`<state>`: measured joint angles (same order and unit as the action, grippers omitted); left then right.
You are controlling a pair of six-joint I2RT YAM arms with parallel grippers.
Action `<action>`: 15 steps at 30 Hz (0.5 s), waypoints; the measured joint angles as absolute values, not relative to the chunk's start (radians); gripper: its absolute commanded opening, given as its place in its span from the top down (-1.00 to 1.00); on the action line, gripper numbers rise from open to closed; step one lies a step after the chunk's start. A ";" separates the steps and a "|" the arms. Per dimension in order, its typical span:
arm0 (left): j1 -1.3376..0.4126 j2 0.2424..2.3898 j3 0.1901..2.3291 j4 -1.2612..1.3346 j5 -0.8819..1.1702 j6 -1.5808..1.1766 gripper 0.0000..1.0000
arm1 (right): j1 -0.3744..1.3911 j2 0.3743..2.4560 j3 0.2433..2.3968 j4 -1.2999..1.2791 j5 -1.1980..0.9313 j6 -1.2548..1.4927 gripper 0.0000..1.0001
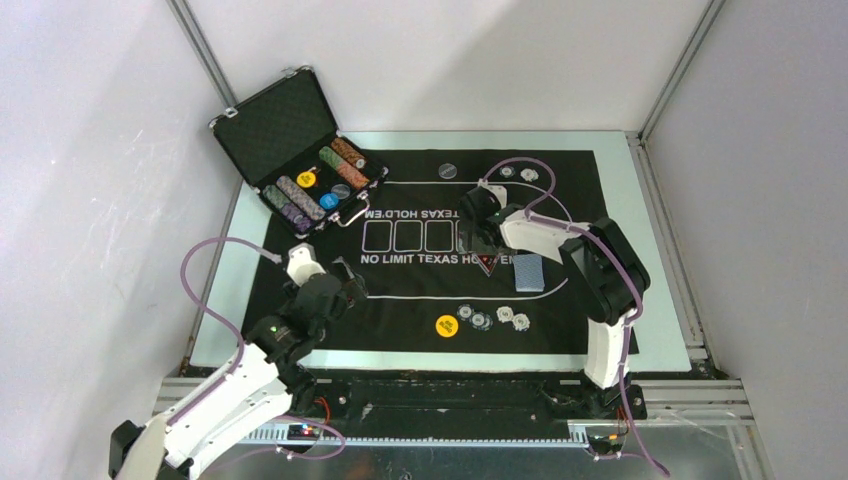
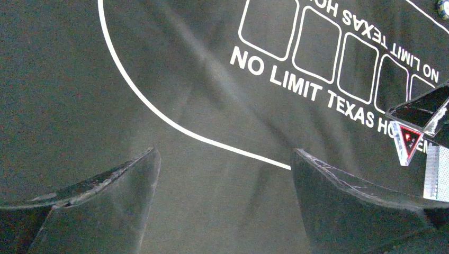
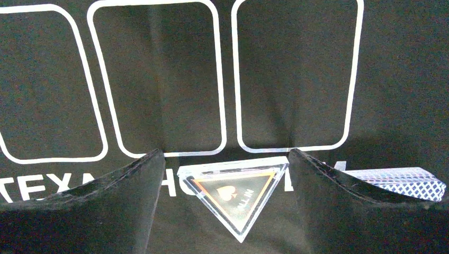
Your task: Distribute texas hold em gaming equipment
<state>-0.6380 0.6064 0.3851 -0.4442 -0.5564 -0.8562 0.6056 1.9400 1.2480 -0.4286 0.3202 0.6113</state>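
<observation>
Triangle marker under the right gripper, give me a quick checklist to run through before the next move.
1. Right gripper open: ok, the jaws stand wide apart with nothing held.
2. Triangle marker lined up: ok, it lies between the two fingers in the right wrist view.
3. Marker flat on the black mat: ok, it looks flat.
4. Card deck clear of the nearest finger: cannot tell, it lies close beside that finger and is partly hidden behind it.
5. Left gripper out of the way: ok, open and empty over bare mat, apart from the marker.
</observation>
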 measured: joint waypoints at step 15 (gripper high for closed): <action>-0.638 0.648 0.385 -0.423 -0.541 -0.855 -0.99 | 0.586 1.880 1.147 -0.316 0.249 0.464 -0.78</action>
